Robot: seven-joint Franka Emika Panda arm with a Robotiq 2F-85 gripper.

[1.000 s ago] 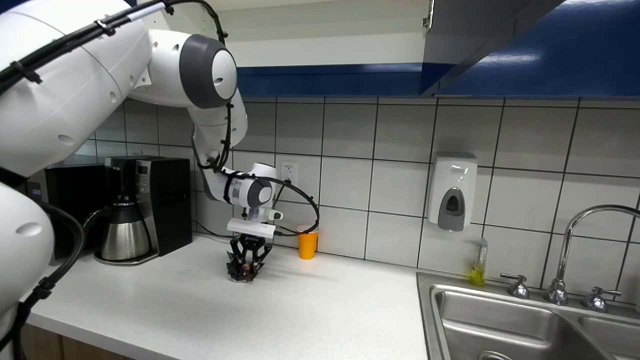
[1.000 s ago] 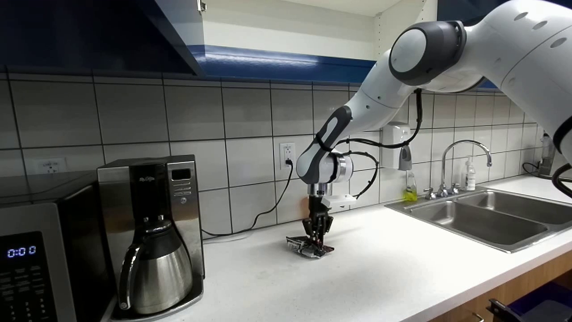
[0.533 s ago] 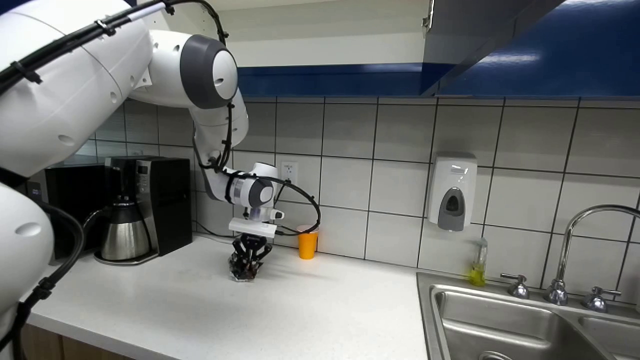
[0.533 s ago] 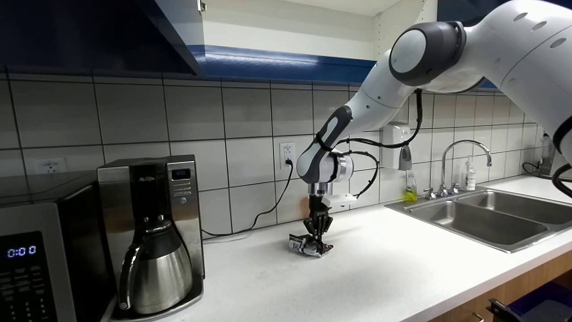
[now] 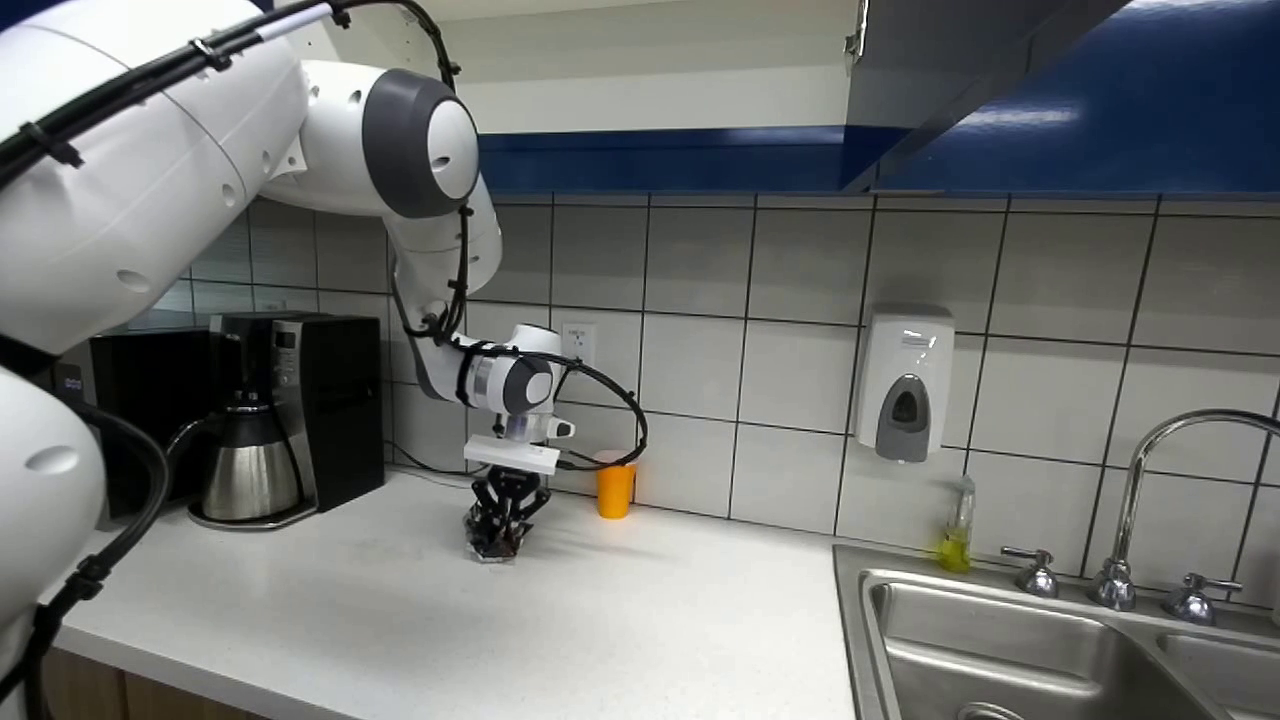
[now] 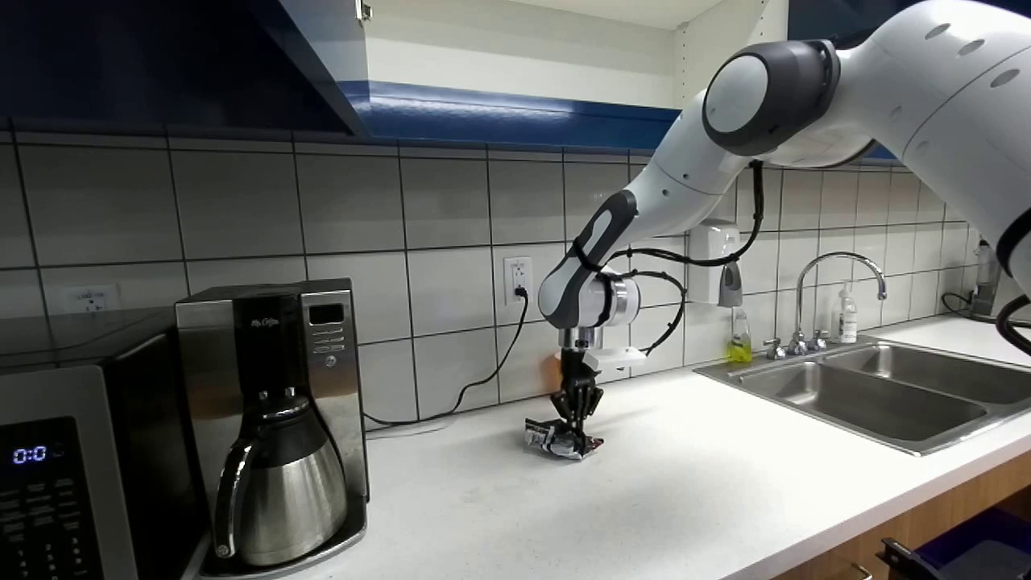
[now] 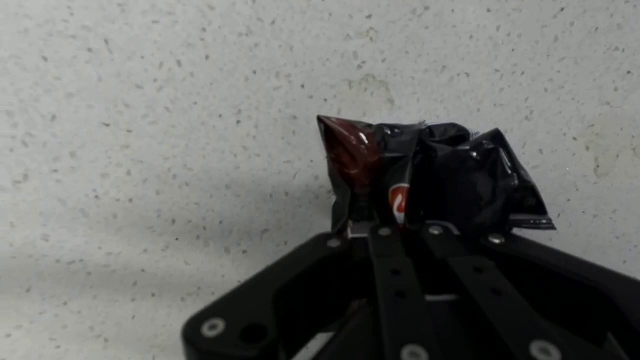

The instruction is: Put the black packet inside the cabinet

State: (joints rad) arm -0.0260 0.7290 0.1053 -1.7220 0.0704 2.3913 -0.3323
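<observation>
The black packet (image 7: 465,185) is crumpled and shiny, with a dark red corner and a small red-and-white mark in the wrist view. It also shows at my gripper's tips in both exterior views (image 5: 490,546) (image 6: 551,438). My gripper (image 7: 407,232) points down and is shut on the packet's middle, with its ends sticking out on both sides. The gripper also shows in both exterior views (image 5: 503,522) (image 6: 577,423). The packet is at or just above the white counter; I cannot tell if it touches. The cabinet (image 5: 660,160) (image 6: 515,114) hangs overhead, its door open, showing a pale interior.
An orange cup (image 5: 615,488) stands behind the gripper by the tiled wall. A coffee machine (image 6: 274,419) and microwave (image 6: 89,435) stand at one end of the counter, a sink (image 5: 1000,640) at the other. The open blue door (image 5: 1080,110) juts out overhead. A soap dispenser (image 5: 905,385) is on the wall.
The gripper has closed on the packet, which looks more bunched. Gripper and packet have shifted slightly right in both exterior views, and the packet sits slightly higher in the picture.
</observation>
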